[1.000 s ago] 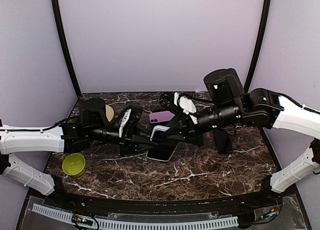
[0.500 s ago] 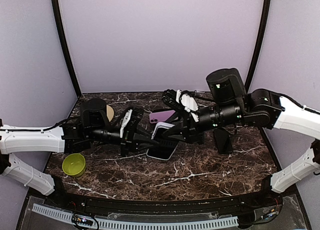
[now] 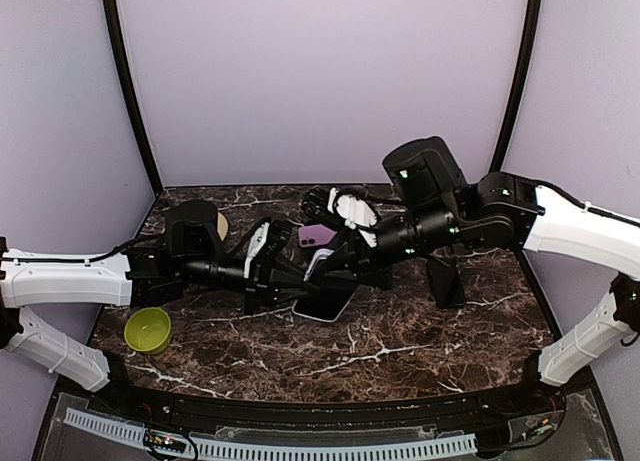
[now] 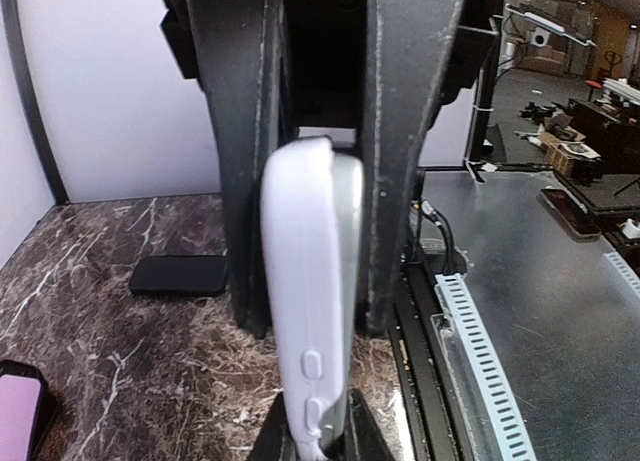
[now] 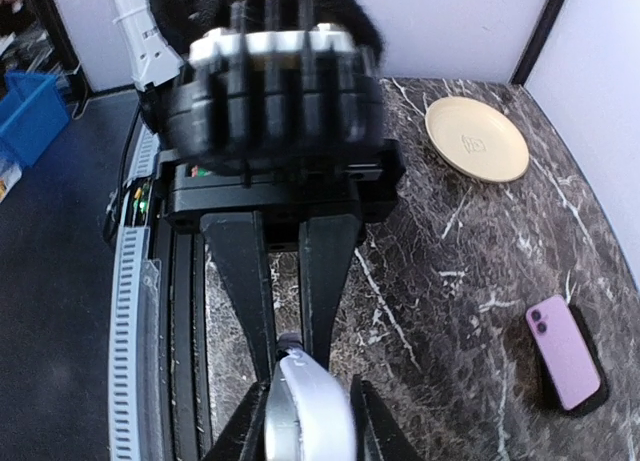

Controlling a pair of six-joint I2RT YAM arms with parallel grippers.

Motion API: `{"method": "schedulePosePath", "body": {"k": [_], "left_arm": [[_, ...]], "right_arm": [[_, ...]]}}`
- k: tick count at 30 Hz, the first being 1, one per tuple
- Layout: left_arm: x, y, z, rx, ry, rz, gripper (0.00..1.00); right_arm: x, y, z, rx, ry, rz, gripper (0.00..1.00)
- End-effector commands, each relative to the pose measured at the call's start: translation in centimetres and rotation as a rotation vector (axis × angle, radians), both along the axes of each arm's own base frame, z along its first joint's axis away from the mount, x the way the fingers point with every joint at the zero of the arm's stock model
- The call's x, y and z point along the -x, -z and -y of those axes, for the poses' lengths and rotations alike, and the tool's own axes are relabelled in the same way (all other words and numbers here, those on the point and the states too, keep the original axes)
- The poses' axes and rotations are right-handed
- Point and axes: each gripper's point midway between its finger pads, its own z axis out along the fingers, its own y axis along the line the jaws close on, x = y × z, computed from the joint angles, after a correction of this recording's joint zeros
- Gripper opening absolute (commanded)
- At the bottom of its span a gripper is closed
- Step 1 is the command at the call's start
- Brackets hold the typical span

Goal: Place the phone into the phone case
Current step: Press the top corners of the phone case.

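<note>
Pinched tight in the left claw (image 3: 288, 279): phone (image 4: 348, 231) tucked against pale phone case (image 4: 300, 281), up on edge near the worktop's (image 3: 400, 341) middle. Reaching in from 3 o'clock, right claw (image 3: 338, 269), fingers close on both sides; cannot tell if squeezing. Lying flat at 12 o'clock, purple phone (image 3: 318, 233).

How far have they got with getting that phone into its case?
Looks partly done: the phone sits partly inside the pale phone case. In hand: the left end effector pinches them; the right end effector straddles them. To do: the phone's silver rim shows beside the case, so pressing it fully home probably remains.
</note>
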Motion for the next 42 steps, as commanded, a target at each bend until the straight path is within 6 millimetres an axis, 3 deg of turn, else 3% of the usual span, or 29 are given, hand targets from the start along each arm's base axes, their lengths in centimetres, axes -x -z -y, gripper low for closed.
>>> {"method": "schedulePosePath", "body": {"k": [1,11,15,22,32,34,37,42], "left_arm": [[0.0,-3.1,0.3,0.080,0.008,0.062,0.00],[0.1,-3.2,0.3,0.082,0.014,0.057,0.00],[0.5,-4.5,-0.1,0.135,0.013,0.063,0.00],[1.2,-6.0,-1.1,0.216,0.019,0.077,0.00],[1.4,-6.1,-1.1,0.221,0.026,0.075,0.00],[1.4,-6.0,-1.0,0.220,0.026,0.074,0.00],[1.4,-6.0,-1.0,0.218,0.027,0.072,0.00],[1.4,-6.0,-1.0,0.219,0.032,0.067,0.00]], "right_arm": [[0.0,-2.0,-0.4,-0.052,-0.015,0.019,0.03],[0.4,-3.1,-0.4,-0.081,-0.034,0.024,0.00],[0.0,-3.2,0.1,-0.097,-0.001,0.044,0.29],[0.4,-4.9,2.4,-0.227,0.028,0.064,0.35],[0.1,-3.2,3.2,-0.212,0.073,0.024,0.30],[0.1,-3.0,3.0,-0.209,0.066,0.017,0.22],[0.2,-3.3,2.9,-0.217,0.059,0.015,0.00],[0.5,-3.8,2.7,-0.235,0.033,0.010,0.00]]}}
